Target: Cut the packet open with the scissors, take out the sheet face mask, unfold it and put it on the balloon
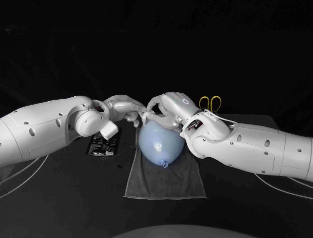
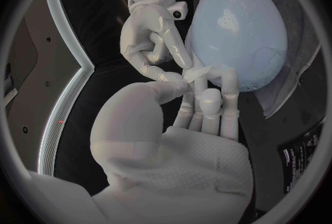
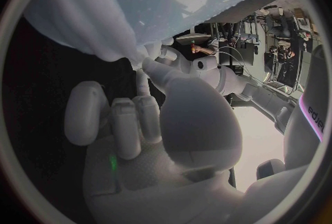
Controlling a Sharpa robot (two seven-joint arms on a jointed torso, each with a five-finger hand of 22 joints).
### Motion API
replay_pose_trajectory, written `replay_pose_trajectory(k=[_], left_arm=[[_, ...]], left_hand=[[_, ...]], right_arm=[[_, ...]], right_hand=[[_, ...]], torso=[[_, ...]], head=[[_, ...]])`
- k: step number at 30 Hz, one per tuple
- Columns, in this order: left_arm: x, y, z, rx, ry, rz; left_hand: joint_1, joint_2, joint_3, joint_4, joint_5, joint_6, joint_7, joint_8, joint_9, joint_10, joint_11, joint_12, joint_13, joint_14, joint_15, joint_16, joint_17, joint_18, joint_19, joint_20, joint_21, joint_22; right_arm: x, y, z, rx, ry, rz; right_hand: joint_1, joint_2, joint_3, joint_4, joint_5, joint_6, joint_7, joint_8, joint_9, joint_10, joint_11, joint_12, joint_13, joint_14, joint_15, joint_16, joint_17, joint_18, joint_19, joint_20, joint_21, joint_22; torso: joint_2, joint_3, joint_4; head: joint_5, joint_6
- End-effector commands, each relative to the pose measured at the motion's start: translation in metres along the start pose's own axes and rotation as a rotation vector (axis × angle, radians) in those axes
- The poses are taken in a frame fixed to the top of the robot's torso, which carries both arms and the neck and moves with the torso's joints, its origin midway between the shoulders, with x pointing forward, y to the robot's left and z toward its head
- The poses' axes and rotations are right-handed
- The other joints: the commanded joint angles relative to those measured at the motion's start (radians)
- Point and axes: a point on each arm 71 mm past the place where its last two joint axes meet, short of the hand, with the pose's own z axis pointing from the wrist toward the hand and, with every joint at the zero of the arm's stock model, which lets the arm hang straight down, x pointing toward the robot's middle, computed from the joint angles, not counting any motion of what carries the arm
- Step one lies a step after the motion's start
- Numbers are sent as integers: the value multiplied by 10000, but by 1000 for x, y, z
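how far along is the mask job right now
Nearly done. The packet lies beside the towel and the scissors are put down, so the cutting looks finished. The mask is draped over the balloon. The left hand and right hand both appear to pinch its edge at the balloon's far end. Remaining: smooth it down and let go.

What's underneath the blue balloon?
A grey towel lies under the balloon, spread flat on the black table. Its near end sticks out past the balloon. The patch right beneath the balloon is covered, so I cannot see it.
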Motion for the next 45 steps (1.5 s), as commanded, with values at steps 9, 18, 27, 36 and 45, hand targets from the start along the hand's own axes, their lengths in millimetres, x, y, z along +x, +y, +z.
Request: replay_pose_trajectory(k=[9,18,27,36,45], left_arm=[[8,-6,1,312,309,-1408],[9,-7,1,381,225,-1917],[9,-7,2,297,212,-1901],[7,-5,1,176,166,-1732],[7,-5,1,123,191,-1670]], left_hand=[[-107,89,485,62,34,-233,46,1353,1947,-105,-19,271,75,109,7,153,127,138,-141,-10,214,120],[-288,98,735,70,33,-362,80,1497,2382,-163,-7,425,129,136,16,201,143,141,-165,-16,304,175],[-323,91,807,33,32,-403,91,1524,2513,-193,-3,471,148,88,18,215,61,142,-170,-19,337,193],[-328,63,845,-41,32,-436,99,1546,2628,-221,-1,518,167,65,19,226,14,145,-171,-24,369,210],[-330,58,844,-52,32,-441,102,1551,2652,-225,1,529,171,47,20,229,-17,144,-170,-24,375,214]], right_arm=[[4,1,-1,-77,24,-158],[1,1,-3,-167,-356,5],[-3,1,-4,-363,-883,280],[-5,0,-6,-405,-955,325],[-5,-2,-7,-366,-776,212]], right_hand=[[-34,-94,-113,13,55,105,16,-16,-11,219,51,-45,1678,1044,78,35,2634,10,5,73,-41,1704],[78,166,-58,36,56,410,-97,99,17,304,-45,45,1763,1044,4,35,2634,2,40,40,62,1729],[233,736,58,90,56,929,-371,500,193,582,-279,359,2067,1044,-187,35,2634,-30,120,-105,283,1783],[263,740,52,30,58,999,-439,706,301,718,-348,521,2226,1044,-255,35,2634,-45,145,-176,355,1800],[294,736,116,-30,59,1038,-470,853,372,803,-382,625,2329,1044,-288,35,2634,-52,155,-213,389,1809]], torso=[[-15,-3,-7],[-20,2,-6],[-13,1,-5],[-15,-7,-4],[-11,-9,7]], head=[[14,55],[1,89],[-3,88],[-6,98],[-8,97]])
